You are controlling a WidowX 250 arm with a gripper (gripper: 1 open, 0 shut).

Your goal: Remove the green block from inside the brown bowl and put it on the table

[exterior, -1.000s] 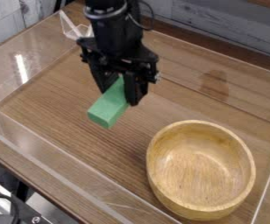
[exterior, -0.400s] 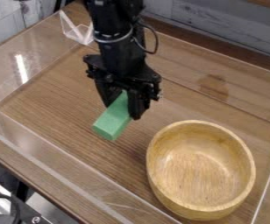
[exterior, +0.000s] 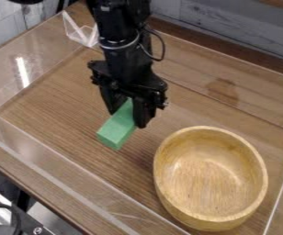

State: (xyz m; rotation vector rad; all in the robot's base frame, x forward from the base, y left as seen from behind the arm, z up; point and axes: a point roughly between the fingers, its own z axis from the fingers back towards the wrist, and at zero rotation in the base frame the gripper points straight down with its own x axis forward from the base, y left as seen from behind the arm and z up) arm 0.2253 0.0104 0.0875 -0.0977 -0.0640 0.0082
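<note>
The green block hangs tilted from my black gripper, whose fingers are shut on its upper end. Its lower end is at or just above the wood-grain table; I cannot tell if it touches. The block is outside and to the left of the brown bowl, which sits empty at the lower right. My gripper points straight down, left of the bowl's rim.
Low clear acrylic walls border the table on the left and front. A grey wall runs along the back. The arm's black body rises above the gripper.
My gripper has sunk slightly with the green block, bringing the block's lower end closer to the tabletop. The bowl has not moved.
</note>
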